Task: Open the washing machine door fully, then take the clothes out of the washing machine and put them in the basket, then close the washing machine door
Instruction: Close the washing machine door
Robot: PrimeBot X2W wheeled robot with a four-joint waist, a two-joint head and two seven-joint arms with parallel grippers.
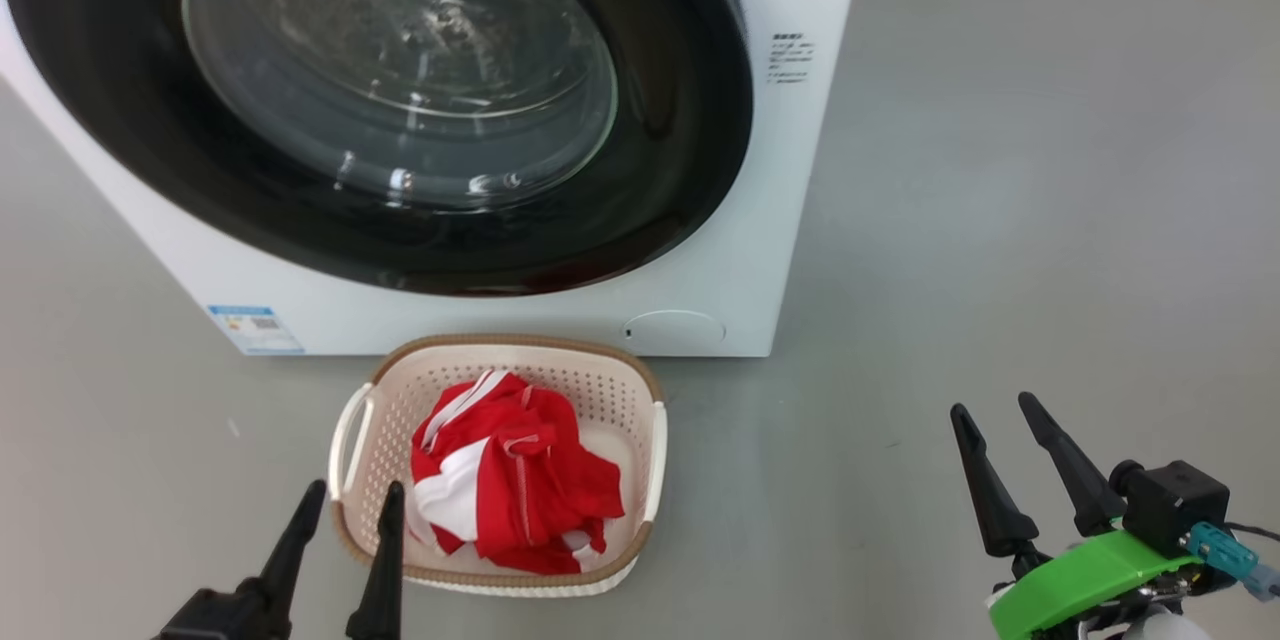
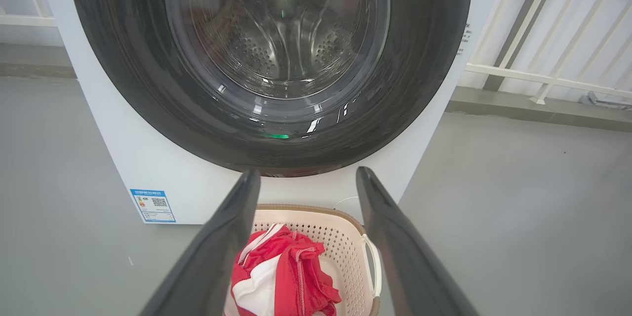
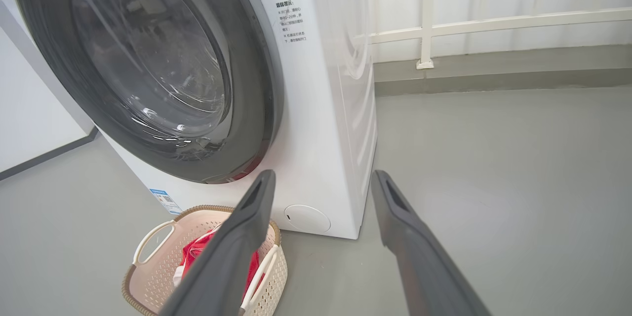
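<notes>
grey floor [image 1: 1000,170] runs across the room, with a white railing [image 2: 543,79] along the back wall. on it stands the washing machine [image 1: 780,220]. the washing machine door [image 1: 690,120] sits shut flat against its front, black rim all round the glass bowl, and the steel drum shows through the glass. just in front of the machine, below the door and near the round flap [image 1: 673,331], the basket [image 1: 640,390] sits on the floor. the clothes [image 1: 520,480] lie heaped inside it, red with white stripes, covering most of its floor. the left pincer [image 1: 355,488] hangs at the basket's near left corner, fingers spread apart and gripping nothing. seen from its wrist, the clothes show low down between the two fingers. the right pincer [image 1: 994,405] is well off to the right of the basket over the floor. it is also spread wide with nothing in it, and it points towards the machine's right front corner.
</notes>
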